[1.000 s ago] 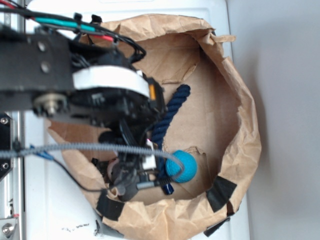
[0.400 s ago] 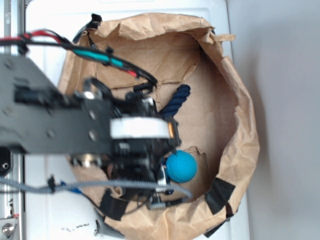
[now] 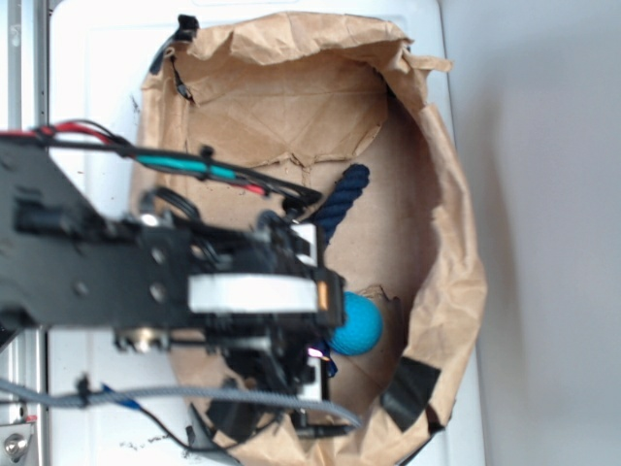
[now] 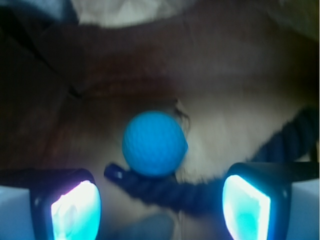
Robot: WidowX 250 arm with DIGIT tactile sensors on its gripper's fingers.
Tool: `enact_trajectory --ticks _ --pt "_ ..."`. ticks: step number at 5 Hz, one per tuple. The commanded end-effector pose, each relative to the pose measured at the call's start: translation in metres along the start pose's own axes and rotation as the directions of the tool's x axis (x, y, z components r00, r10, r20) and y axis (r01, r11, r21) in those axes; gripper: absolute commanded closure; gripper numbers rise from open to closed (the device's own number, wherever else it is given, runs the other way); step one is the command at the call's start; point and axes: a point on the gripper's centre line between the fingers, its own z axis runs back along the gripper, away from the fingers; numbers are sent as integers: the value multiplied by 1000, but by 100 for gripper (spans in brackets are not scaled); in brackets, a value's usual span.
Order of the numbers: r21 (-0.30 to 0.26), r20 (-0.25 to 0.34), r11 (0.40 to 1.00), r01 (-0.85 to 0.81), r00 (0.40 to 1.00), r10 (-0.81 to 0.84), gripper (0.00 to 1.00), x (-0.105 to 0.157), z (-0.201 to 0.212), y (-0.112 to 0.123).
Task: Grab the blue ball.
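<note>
— Fingers (image 4: 76,210)?
— Standing apart, gripping nothing.
— Blue ball (image 4: 154,144)?
— Lying in the paper bag (image 3: 456,282), touching the navy rope (image 4: 190,192), ahead between both pads.

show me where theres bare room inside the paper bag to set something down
Bare floor lies in the upper part of the paper bag, between its crumpled back wall and the rope, and right of the rope toward the right wall. Crowded: the lower left, where the gripper, blue ball and rope meet.

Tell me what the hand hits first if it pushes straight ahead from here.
Probably the dark rope, which crosses between the open hand's fingers just before the blue ball. Depth is blurry, so it might pass over.
</note>
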Motion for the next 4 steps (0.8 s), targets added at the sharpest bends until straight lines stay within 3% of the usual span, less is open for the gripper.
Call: enact_trajectory --ticks 1,2,3,4 --pt "26 13 1000 4 1000 -5 0 40 -14 -13" --pt "53 16 999 5 1000 -6 0 47 -30 -15" --pt "83 24 996 37 999 -39 0 38 -46 -14" --pt "121 31 991 50 998 -54 100 24 -59 -9"
